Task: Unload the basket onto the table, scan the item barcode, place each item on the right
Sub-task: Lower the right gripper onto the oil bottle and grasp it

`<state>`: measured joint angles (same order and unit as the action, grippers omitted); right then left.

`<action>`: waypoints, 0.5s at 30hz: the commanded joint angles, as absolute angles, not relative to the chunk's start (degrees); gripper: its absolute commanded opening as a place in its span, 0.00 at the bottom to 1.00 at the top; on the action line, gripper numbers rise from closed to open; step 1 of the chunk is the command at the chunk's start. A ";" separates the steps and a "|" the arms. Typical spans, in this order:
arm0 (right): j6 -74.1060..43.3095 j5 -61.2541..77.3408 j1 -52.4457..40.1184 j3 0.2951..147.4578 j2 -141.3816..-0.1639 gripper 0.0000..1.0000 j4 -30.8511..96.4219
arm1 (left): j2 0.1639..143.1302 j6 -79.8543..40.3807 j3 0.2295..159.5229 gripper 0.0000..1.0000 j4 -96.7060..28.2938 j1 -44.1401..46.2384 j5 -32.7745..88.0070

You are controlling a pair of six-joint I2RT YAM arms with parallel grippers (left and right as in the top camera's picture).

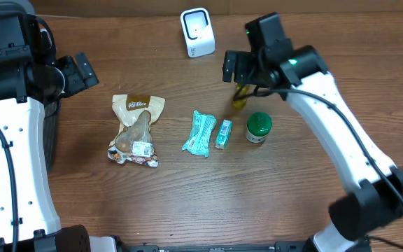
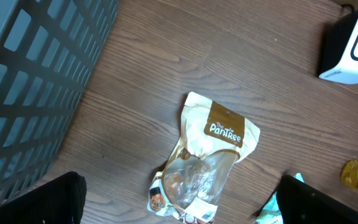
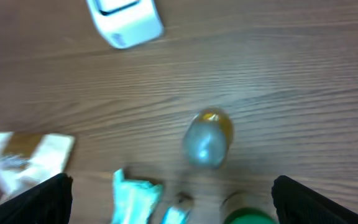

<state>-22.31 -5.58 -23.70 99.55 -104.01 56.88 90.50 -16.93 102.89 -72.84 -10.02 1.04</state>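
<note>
Yellow bottle (image 3: 208,138) sits on the table (image 1: 187,196) beneath the right gripper (image 1: 238,68), whose jaws are spread and empty. The overhead view half hides the bottle; the right wrist view shows it whole. The left gripper (image 2: 179,208), also spread, hangs over one snack bag (image 2: 207,155). There is one scanner (image 1: 197,31), one green-lidded jar (image 1: 259,127), one teal packet (image 1: 200,133) and one small box (image 1: 223,133).

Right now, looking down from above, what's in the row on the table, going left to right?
Snack bag → teal packet → small teal box → green-lidded jar.
</note>
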 commanded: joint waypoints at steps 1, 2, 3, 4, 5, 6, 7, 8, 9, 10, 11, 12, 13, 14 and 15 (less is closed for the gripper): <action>-20.88 -8.38 -23.51 99.74 -106.74 1.00 55.29 | 90.65 -16.27 103.24 1.00 -72.82 -10.11 1.06; -20.91 -8.36 -23.51 99.74 -107.07 1.00 54.94 | 90.65 -16.27 103.24 1.00 -72.82 -10.11 1.04; -20.91 -8.38 -23.51 99.74 -107.53 1.00 54.43 | 90.65 -16.27 103.24 1.00 -72.82 -10.11 1.04; -20.91 -8.38 -23.51 99.70 -108.12 1.00 54.04 | 90.65 -16.27 103.24 1.00 -72.82 -10.11 1.04; -20.93 -8.38 -23.51 99.70 -108.29 1.00 54.02 | 90.65 -16.27 103.24 1.00 -72.82 -10.11 1.04; -20.91 -8.38 -23.49 99.70 -108.60 1.00 54.04 | 90.65 -16.27 103.24 0.99 -72.82 -10.11 1.06; -20.97 -8.36 -23.42 99.70 -109.23 1.00 54.06 | 90.65 -16.27 103.24 1.00 -72.84 -10.11 1.04; -21.12 -8.32 -23.38 99.70 -109.86 1.00 54.04 | 90.65 -16.27 103.24 1.00 -72.82 -10.11 1.06; -21.19 -8.32 -23.38 99.70 -110.45 1.00 54.04 | 90.65 -16.27 103.24 0.99 -72.82 -10.11 1.06; -21.19 -8.27 -23.35 99.70 -111.18 1.00 54.08 | 90.65 -16.27 103.24 1.00 -72.82 -10.11 1.04; -21.19 -7.77 -23.27 99.70 -111.94 1.00 54.26 | 90.65 -16.27 103.24 1.00 -72.82 -10.11 1.06; -21.19 -7.09 -23.18 99.70 -112.38 1.00 54.46 | 90.65 -16.27 103.24 0.99 -72.82 -10.11 1.06; -21.19 -6.66 -23.14 99.70 -112.77 1.00 54.54 | 90.65 -16.27 103.24 1.00 -72.82 -10.11 1.04; -21.19 -6.39 -23.09 99.70 -113.19 1.00 54.59 | 90.65 -16.27 103.24 1.00 -72.82 -10.11 1.04; -21.19 -6.42 -23.05 99.70 -113.34 1.00 54.43 | 90.65 -16.27 103.24 1.00 -72.82 -10.11 1.04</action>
<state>-21.34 -7.20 -23.59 99.53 -112.20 54.72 90.50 -16.93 102.89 -72.82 -10.02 1.04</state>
